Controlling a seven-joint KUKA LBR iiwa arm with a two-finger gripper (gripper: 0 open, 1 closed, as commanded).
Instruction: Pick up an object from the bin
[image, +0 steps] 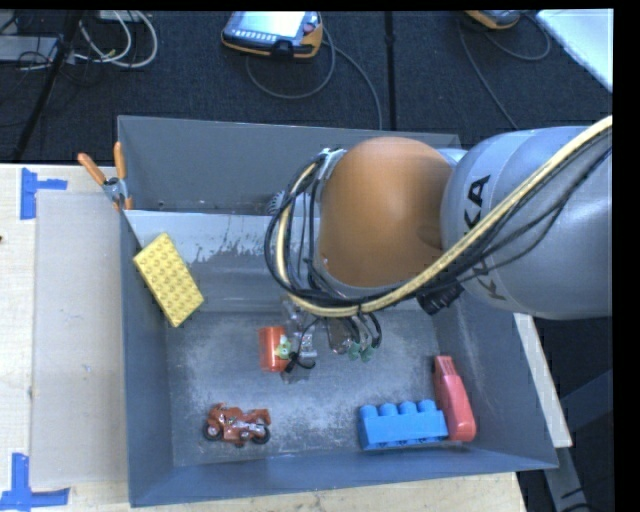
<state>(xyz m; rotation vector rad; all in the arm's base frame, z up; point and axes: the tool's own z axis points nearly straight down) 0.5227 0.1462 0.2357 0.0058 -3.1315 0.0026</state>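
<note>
My gripper (303, 347) hangs low in the middle of the bin, under the arm's orange cover. Right beside it on the left lies a small orange-red block (269, 348), touching or almost touching the gripper's tip. Whether the block is gripped I cannot tell. A small brown toy car (238, 425) lies on the floor of the bin, down and left of the gripper.
A blue toy brick (402, 424) lies near the front wall on the right, with a red-pink piece (455, 400) against its right end. A yellow studded plate (168, 279) leans in the back left corner. The arm covers the bin's right back part.
</note>
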